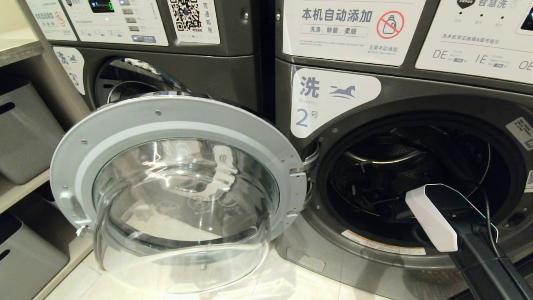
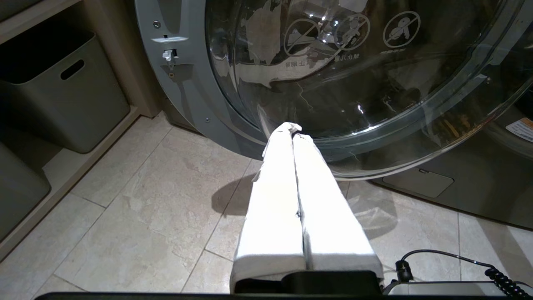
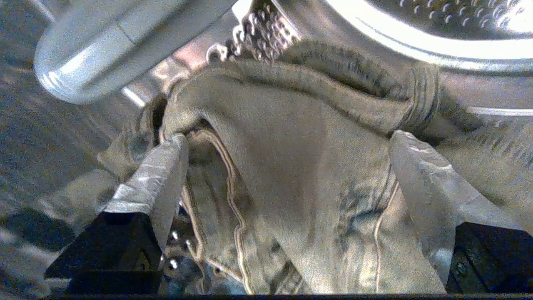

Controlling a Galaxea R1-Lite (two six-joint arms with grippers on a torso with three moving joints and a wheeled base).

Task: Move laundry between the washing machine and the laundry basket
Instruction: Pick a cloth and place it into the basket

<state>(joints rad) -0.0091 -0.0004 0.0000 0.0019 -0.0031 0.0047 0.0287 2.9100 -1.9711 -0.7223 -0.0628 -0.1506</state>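
Observation:
The washing machine (image 1: 333,100) marked "2" stands with its round glass door (image 1: 179,187) swung wide open to the left. My right arm (image 1: 431,216) reaches into the dark drum (image 1: 416,166). Inside, my right gripper (image 3: 288,135) is open, its two fingers (image 3: 166,166) spread to either side of a dark grey-olive piece of laundry (image 3: 291,187) lying crumpled on the drum wall. My left gripper (image 2: 293,129) is shut and empty, hanging low over the floor just in front of the door glass. The laundry basket is out of view.
A like machine marked "3" (image 1: 166,62) stands behind the open door. Grey storage bins (image 1: 25,133) sit on shelves at the left. The open door (image 2: 354,83) juts out over the beige tile floor (image 2: 145,200).

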